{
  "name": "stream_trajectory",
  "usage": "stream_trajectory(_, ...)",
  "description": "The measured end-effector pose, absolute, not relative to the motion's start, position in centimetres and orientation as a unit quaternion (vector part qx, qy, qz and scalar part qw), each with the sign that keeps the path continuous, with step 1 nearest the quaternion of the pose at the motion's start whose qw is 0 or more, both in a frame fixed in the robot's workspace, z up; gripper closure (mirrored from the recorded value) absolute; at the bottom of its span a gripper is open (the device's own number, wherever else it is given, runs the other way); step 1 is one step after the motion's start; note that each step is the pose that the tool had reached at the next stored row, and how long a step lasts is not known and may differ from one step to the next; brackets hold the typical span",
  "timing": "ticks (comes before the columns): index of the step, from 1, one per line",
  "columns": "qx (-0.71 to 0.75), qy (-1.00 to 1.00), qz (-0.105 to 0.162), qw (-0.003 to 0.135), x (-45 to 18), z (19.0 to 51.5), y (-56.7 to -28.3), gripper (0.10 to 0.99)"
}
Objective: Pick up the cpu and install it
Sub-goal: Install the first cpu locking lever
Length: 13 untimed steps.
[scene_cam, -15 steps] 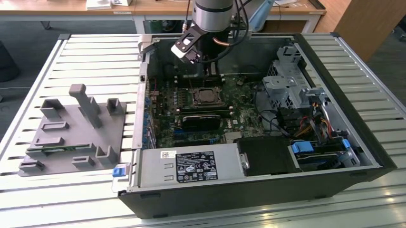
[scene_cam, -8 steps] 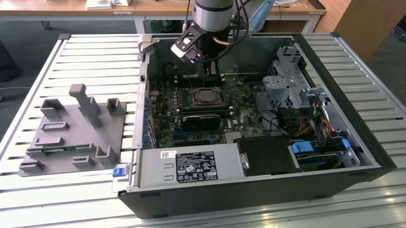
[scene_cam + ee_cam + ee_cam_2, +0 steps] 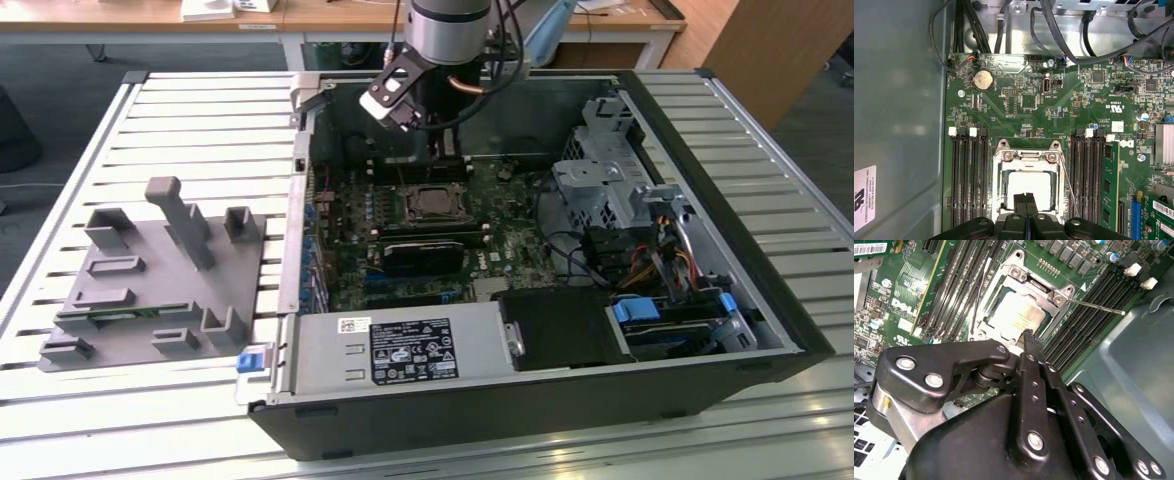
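The cpu (image 3: pixel 430 203), a silver-grey square, lies inside the metal-framed socket (image 3: pixel 1002 165) on the green motherboard of the open computer case. It shows in both wrist views (image 3: pixel 1019 315) (image 3: pixel 1029 182). My gripper (image 3: pixel 447 160) hangs just above the socket's edge toward the case's back wall. Its two black fingers are pressed together (image 3: pixel 1026 200) (image 3: pixel 1030 337) with nothing between them. They cover a small part of the cpu's near edge in the first wrist view. A thin socket lever (image 3: pixel 1099 307) runs along one side of the frame.
Memory slots (image 3: pixel 969 175) flank the socket on both sides. A black heatsink block (image 3: pixel 420 255) sits in front of it, with the power supply (image 3: pixel 400 350), drive cage (image 3: pixel 614 185) and cables (image 3: pixel 587 260) around. A grey fixture plate (image 3: pixel 147 290) lies on the slatted table at the exterior view's left.
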<state>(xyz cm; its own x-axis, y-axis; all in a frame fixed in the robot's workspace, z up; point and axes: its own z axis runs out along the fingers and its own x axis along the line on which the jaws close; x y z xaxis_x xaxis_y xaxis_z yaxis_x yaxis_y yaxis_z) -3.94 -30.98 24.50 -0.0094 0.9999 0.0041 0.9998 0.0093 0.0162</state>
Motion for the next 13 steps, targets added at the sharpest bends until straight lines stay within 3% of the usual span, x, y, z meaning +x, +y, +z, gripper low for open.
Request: stream_trajectory(13,0.704,0.710,0.007,0.004,-3.9,26.6,-31.0,0.980)
